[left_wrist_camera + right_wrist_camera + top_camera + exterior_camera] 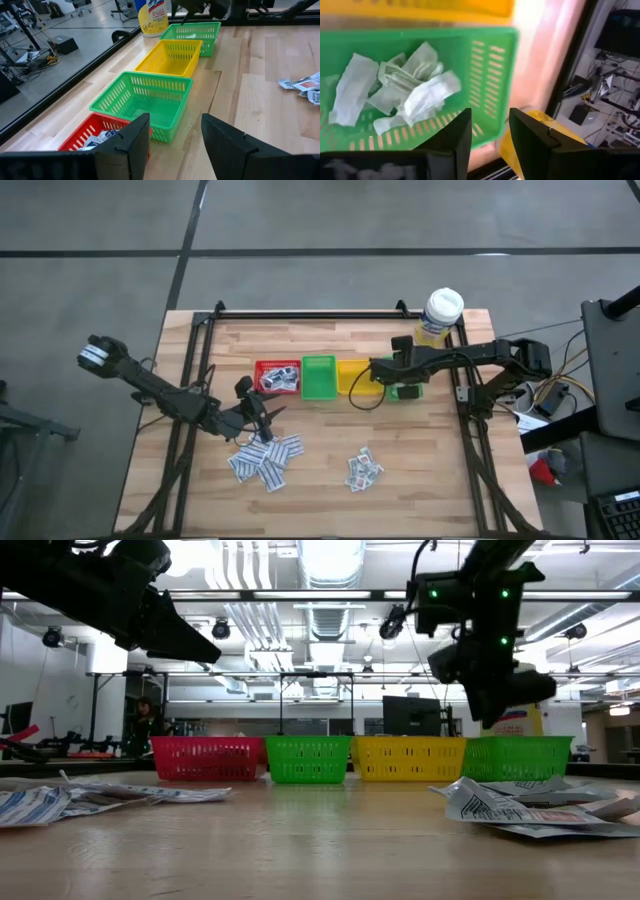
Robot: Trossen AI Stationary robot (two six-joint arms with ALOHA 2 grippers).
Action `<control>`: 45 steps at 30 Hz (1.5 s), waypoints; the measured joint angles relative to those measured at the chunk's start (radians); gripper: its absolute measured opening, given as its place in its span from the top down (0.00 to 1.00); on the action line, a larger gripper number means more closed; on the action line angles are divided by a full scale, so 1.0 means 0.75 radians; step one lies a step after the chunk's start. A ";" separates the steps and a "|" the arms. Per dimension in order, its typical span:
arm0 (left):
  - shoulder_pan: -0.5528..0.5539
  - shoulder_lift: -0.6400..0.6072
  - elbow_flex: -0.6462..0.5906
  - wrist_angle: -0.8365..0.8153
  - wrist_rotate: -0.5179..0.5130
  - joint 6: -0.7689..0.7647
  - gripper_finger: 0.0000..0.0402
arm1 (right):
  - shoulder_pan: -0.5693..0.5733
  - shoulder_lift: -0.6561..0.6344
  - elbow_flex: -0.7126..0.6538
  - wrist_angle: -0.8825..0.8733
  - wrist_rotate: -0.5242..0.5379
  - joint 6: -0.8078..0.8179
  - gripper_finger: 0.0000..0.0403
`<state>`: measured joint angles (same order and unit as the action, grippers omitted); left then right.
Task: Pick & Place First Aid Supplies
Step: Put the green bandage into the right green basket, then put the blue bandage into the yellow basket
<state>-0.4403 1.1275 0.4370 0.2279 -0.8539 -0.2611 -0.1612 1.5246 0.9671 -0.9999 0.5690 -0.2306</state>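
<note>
The left gripper point(262, 412), on the dark left arm, hangs over the wooden table point(420, 490) between the small red plastic bin point(277, 376) and the nearest heap of flat white paper packets point(266, 459); its fingers point(125, 145) are partly open with nothing between them. That red bin already holds some packets. Next along the row stand an empty green mesh bin point(319, 377) and a yellow bin point(169, 57). A second, smaller pile of printed packets point(363, 469) lies further right on the bare wood, well apart from the first.

At the row's right end is a second green bin point(490, 65), with crumpled white packets point(405, 90) lying loose inside. The right gripper point(487, 135) hovers just above it, fingers parted and empty — by the look of it a packet has just been let go there. A white-capped bottle with a yellow label point(439, 316) stands behind it at the table's edge.

The packets look feather-light, thin and limp — likely to slide on wood and to lift in clumps where they overlap. Best taken, I judge, by pinching a raised or overhanging edge of a single packet at the heap's rim.
</note>
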 joint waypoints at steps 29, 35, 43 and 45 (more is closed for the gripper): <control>0.000 0.000 0.000 -0.007 0.001 0.000 0.55 | 0.243 -0.369 0.102 0.287 -0.890 0.475 0.67; 0.000 0.000 0.000 -0.008 0.001 0.000 0.55 | 0.371 -0.623 -0.102 0.447 -0.788 0.618 0.69; 0.000 0.000 0.000 -0.003 0.001 -0.004 0.55 | 0.492 -0.890 -0.340 0.671 -0.718 0.687 0.71; 0.000 0.000 0.000 -0.001 0.001 -0.012 0.55 | 0.512 -0.937 -0.391 0.718 -0.719 0.692 0.72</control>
<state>-0.4404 1.1275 0.4370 0.2274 -0.8535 -0.2698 0.2228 0.8215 0.6738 -0.4611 0.0299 0.2887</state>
